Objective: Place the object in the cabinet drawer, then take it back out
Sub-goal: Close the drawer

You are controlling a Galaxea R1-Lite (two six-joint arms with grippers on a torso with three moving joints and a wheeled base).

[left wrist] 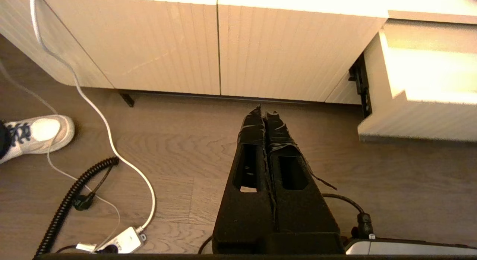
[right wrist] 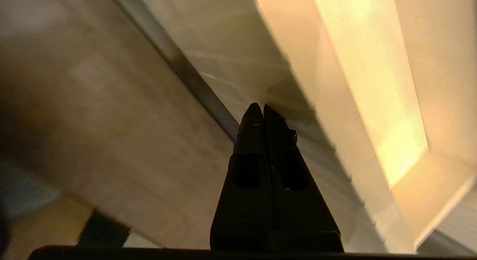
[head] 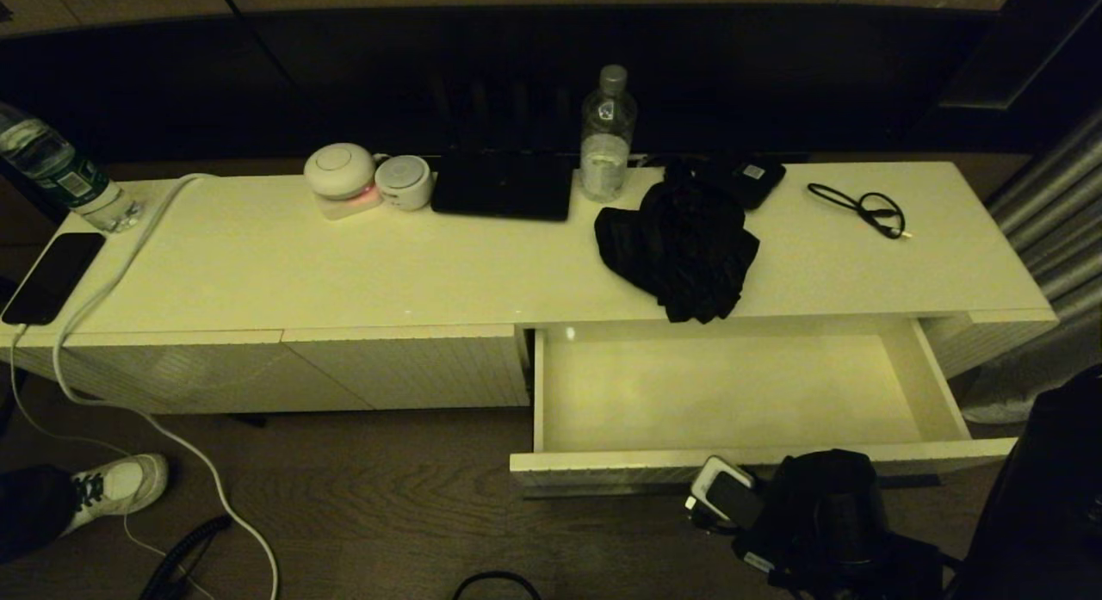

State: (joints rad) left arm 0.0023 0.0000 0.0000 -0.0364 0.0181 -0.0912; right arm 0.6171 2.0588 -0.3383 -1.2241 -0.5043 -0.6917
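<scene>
The object, a crumpled black fabric bundle (head: 680, 247), lies on the cabinet top just behind the open cabinet drawer (head: 732, 393), whose pale interior holds nothing. The drawer's ribbed front (head: 603, 469) faces me. My right arm (head: 826, 505) hangs low in front of that front. In the right wrist view the right gripper (right wrist: 259, 107) is shut and holds nothing, its tips close to the dark handle strip (right wrist: 193, 81). My left gripper (left wrist: 264, 111) is shut above the wood floor, pointing at the closed ribbed panels (left wrist: 290, 55), left of the drawer (left wrist: 417, 118).
On the cabinet top stand a water bottle (head: 607, 135), a small black device with a white label (head: 753, 180), a thin black cable (head: 865, 208), a flat black box (head: 504, 187) and two round white devices (head: 342, 174). A phone (head: 52, 277), a white cable (head: 103, 290) and a shoe (head: 120, 488) are at the left.
</scene>
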